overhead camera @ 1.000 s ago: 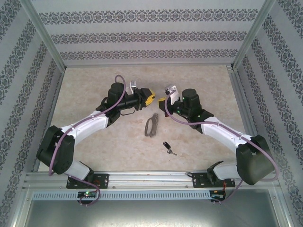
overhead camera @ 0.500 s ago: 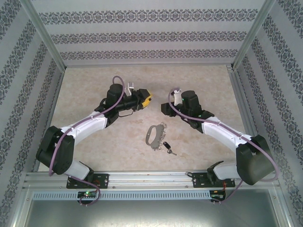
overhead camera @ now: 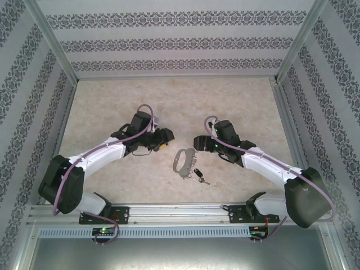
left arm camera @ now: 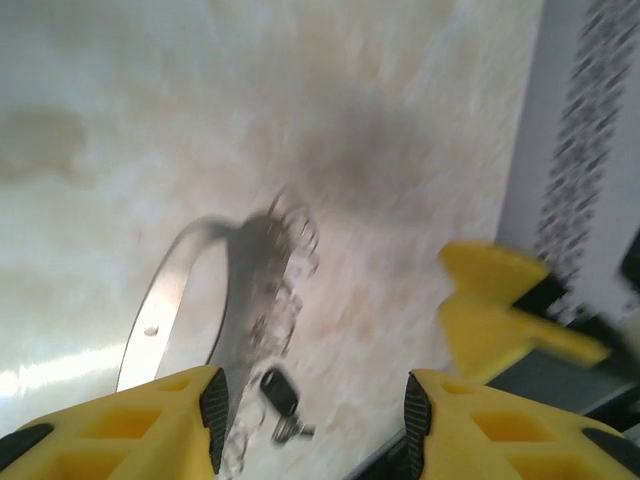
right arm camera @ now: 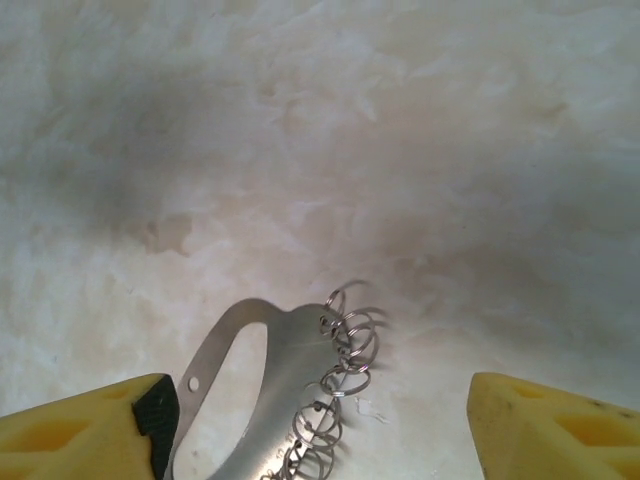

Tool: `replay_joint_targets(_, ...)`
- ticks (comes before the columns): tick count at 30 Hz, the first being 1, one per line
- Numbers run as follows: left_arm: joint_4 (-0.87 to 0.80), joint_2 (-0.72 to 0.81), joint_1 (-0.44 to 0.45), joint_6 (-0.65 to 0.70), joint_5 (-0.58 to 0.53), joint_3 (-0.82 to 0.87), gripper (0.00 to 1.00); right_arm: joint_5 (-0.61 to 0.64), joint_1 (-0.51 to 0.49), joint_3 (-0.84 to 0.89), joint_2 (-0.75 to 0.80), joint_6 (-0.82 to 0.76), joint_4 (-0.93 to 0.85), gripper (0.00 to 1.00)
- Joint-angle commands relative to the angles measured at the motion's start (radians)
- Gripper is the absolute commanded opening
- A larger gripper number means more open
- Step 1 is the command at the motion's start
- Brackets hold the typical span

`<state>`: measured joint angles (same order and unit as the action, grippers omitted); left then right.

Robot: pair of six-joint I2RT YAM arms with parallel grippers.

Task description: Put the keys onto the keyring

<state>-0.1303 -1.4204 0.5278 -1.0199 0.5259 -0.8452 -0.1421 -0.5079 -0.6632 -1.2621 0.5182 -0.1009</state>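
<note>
top external: left gripper [overhead camera: 165,140] and right gripper [overhead camera: 197,143] face each other low over the table [overhead camera: 112,101], with a gap between their tips. the keyring [overhead camera: 181,161] lies flat below that gap, toward the arm bases, and neither claw touches it. the key [overhead camera: 199,175] sits just beside the keyring's ring-fringed edge, on the near right; contact cannot be told. no other object stands between claws and keyring. patterned wallpaper walls [overhead camera: 180,42] close off 3 sides.

left wrist: blurred. 2 yellow fingers [left arm camera: 120,425] with black pads stand moderately apart and hold nothing. the keyring lies on the table ahead of the left finger, its grey band curving up and its rings trailing toward the gap. the key, with a black head and a short silver blade, lies just ahead of the gap. 2 yellow fingers of the right gripper show at right.

right wrist: fingers [right arm camera: 555,430] stand wide apart and hold nothing. the keyring lies between them, nearer the left finger. it is a flat brushed-metal loop with an oblong slot, 1 small hole and a row of thin wire rings. the table is glossy, beige and marbled.
</note>
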Motion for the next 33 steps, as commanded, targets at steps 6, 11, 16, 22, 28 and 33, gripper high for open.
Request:
replay_joint_targets(6, 0.118, 0.103, 0.131, -0.308, -0.059, 0.26, 0.42, 0.187, 0.069, -0.002, 0.021, 0.134, -0.027, 0.98)
replay_joint_targets(11, 0.12, 0.041, 0.255, -0.42, -0.11, 0.25, 0.41, 0.158, 0.108, -0.023, -0.015, 0.163, -0.04, 0.97)
replay_joint_targets(16, 0.137, -0.062, 0.333, -0.484, -0.17, 0.206, 0.36, 0.085, 0.116, 0.052, 0.017, 0.172, 0.083, 0.96)
replay_joint_targets(22, 0.15, -0.162, 0.369, -0.528, -0.191, 0.137, 0.34, 0.067, 0.116, 0.083, 0.06, 0.165, 0.113, 0.94)
replay_joint_targets(28, 0.149, -0.204, 0.382, -0.549, -0.2, 0.108, 0.31, 0.096, 0.118, 0.105, 0.1, 0.145, 0.115, 0.94)
replay_joint_targets(33, 0.139, -0.214, 0.39, -0.562, -0.209, 0.099, 0.28, 0.105, 0.123, 0.106, 0.121, 0.128, 0.113, 0.94)
